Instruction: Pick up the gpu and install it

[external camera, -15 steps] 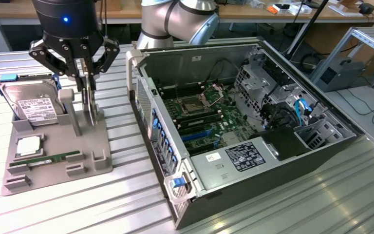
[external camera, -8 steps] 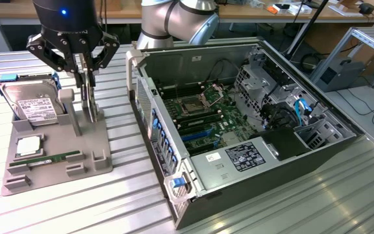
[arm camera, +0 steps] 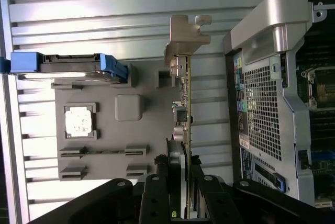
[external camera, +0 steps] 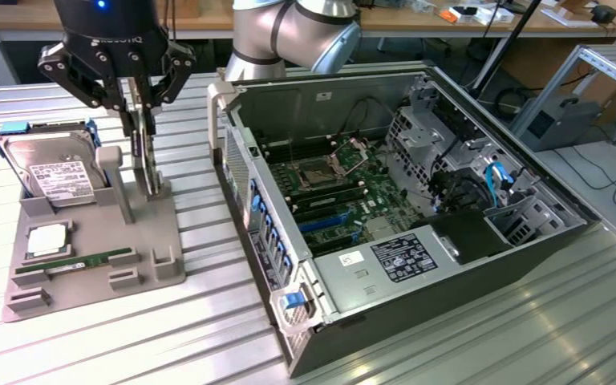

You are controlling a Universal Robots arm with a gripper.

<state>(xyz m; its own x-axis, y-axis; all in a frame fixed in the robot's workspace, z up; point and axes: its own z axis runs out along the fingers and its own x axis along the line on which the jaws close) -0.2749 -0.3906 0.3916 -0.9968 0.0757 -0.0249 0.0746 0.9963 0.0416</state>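
The hand was closed on the upper edge of the gpu, one finger against each face. The card hung upright and edge-on above the grey holder. A hard drive leaned in the same holder. The open computer case lay on the worktop, to the exterior view's right of the holder.

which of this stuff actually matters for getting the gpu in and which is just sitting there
For the job:
- gpu, held on edge above the gray holder
- gripper, shut on the gpu
- open computer case

Just lying about, all on the gray holder:
- hard drive
- processor chip
- memory stick
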